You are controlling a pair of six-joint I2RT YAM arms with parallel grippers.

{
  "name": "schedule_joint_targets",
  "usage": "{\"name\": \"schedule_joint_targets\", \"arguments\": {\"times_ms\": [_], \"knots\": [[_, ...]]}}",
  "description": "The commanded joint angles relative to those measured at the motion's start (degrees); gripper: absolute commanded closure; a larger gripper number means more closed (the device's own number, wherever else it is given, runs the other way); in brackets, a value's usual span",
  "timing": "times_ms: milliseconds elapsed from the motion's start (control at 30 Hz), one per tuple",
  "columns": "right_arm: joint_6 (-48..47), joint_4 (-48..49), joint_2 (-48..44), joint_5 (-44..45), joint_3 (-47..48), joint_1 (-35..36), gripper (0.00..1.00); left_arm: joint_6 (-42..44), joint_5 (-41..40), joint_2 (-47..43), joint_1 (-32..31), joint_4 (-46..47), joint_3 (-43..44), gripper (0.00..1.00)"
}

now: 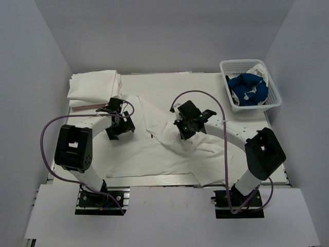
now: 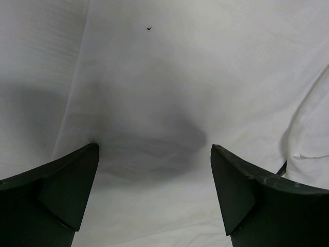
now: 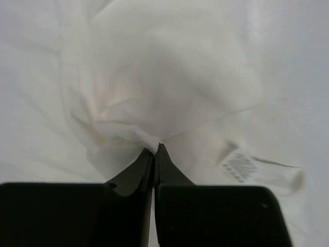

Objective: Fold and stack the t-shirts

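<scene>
Both at white t-shirt (image 3: 169, 87): R fingers (image 3: 145, 165) pinch fold, L fingers (image 2: 67, 180) wide above.

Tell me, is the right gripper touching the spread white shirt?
Touching. Right wrist view: right gripper pinches a fold of the white shirt between its shut jaws.

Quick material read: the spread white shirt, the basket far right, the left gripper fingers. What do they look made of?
The white t-shirt: thin soft cloth, matte; it creases and bunches loosely. The basket: probably moulded plastic, white; its lattice walls hold a rigid shape. The left gripper has fingers of a hard dark material, likely plastic, matte with faint edge scuffs.
</scene>
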Motion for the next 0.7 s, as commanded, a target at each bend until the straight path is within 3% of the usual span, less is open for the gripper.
{"name": "schedule_joint_targets", "arguments": {"times_ms": [0, 167, 333, 500, 567, 600, 633, 667], "knots": [[3.21, 1.6, -1.39, 18.69, 6.38, -1.5, 1.0, -1.35, -2.07, -1.88, -0.22, -2.6, -1.49, 0.0], [-1.26, 5.19, 3.68, 34.3, 13.15, -5.28, 1.0, -1.88, -3.3, -1.35, -0.22, -3.83, -2.1, 0.0], [-9.16, 10.02, 11.96, 44.23, 23.76, -10.55, 1.0, -1.88, -5.76, 0.4, -0.22, -6.72, 0.26, 0.0], [-23.66, 27.85, 29.22, 55.14, 36.68, -15.21, 1.0, -1.88, -6.46, 2.52, -0.22, -8.05, 2.64, 0.0], [-35.34, 40.2, 33.83, 60.39, 44.76, -17.31, 1.0, -1.88, -5.94, 3.13, -0.22, -8.05, 3.17, 0.0], [-39.29, 43.31, 40.73, 61.56, 46.97, -17.24, 1.0, -1.88, -5.94, 3.13, -0.22, -8.05, 3.69, 0.0], [-43.16, 54.74, 43.32, 63.4, 50.04, -17.67, 0.63, -1.88, -5.94, 3.13, -0.22, -8.57, 3.7, 0.0], [-61.73, 61.99, 45.35, 66.81, 50.86, -17.59, 0.27, -1.88, -5.94, 3.13, -0.22, -8.58, 3.7, 0.0]]}}
